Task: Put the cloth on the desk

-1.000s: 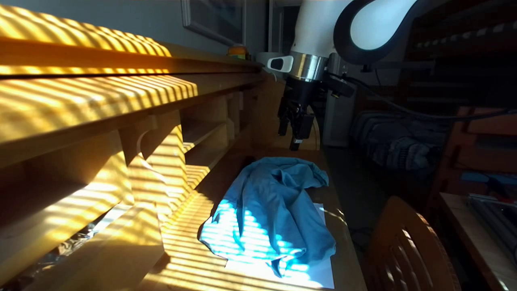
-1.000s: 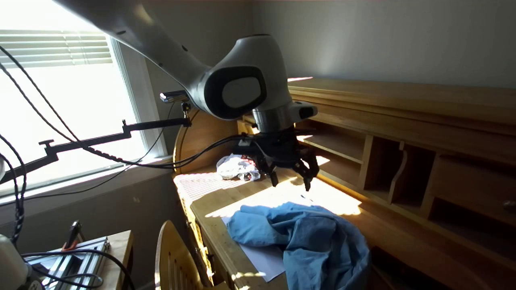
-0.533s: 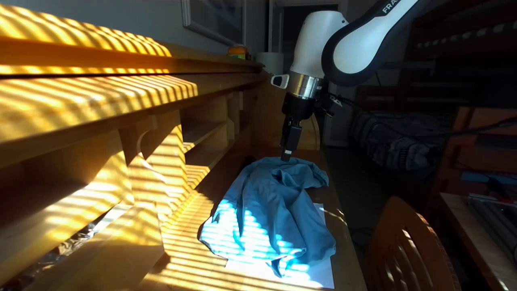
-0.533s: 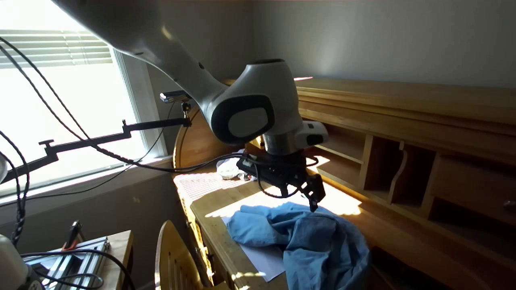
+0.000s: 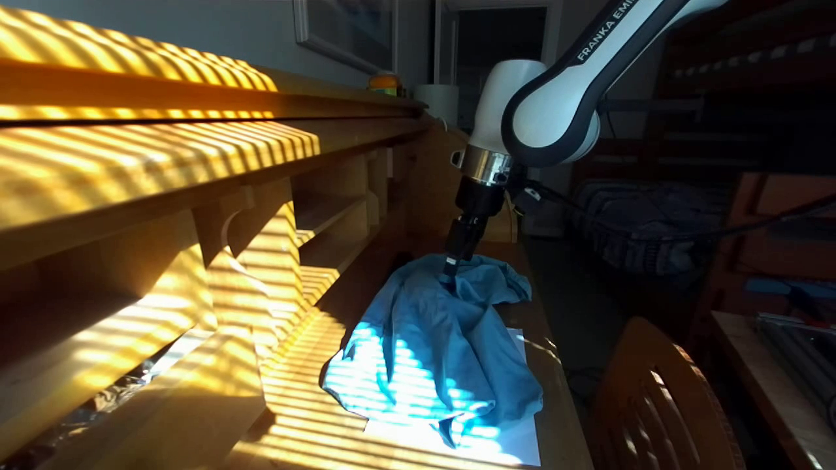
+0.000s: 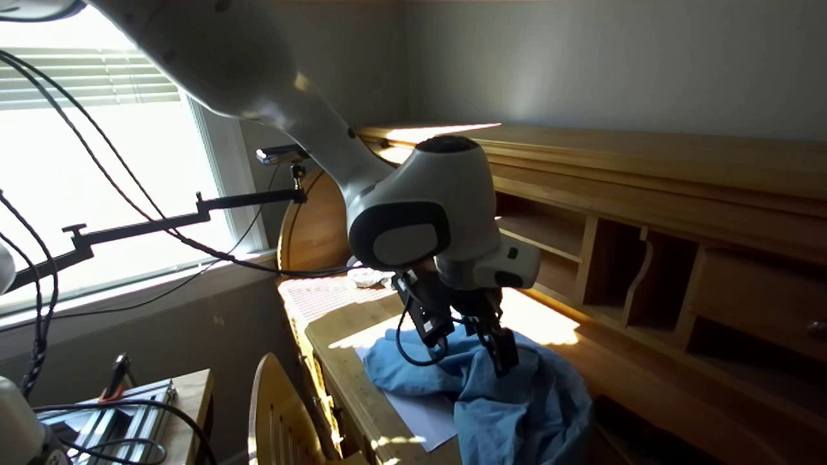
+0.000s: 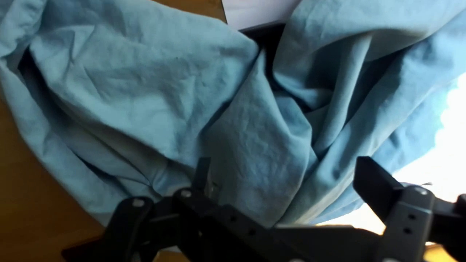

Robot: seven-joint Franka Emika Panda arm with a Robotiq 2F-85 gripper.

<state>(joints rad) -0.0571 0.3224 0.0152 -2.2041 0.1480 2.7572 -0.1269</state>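
Lower than half a second ago, the gripper (image 7: 284,164) now hangs close over the blue cloth (image 5: 457,346), which keeps its place, rumpled across the desk (image 5: 313,418) (bars of sunlight stripe the cloth's near part in an exterior view). Black fingers (image 7: 375,185) are spread wide apart, near seven and four o'clock in the wrist view, with folds of fabric in sight through the gap; whether the tips touch it cannot be told. In an exterior view, a white sheet (image 5: 522,447) shows from under the cloth at five o'clock, and the white robot arm (image 5: 548,114) slants in from one. Farther out, in an exterior view, wooden compartments (image 6: 665,278) stand at two o'clock from the cloth, a crumpled white bundle (image 6: 368,278) lies near ten, partly hidden, and a wooden chair (image 6: 268,394) stands at nine. Beyond the bundle, also toward ten, is a bright window (image 6: 97,155).
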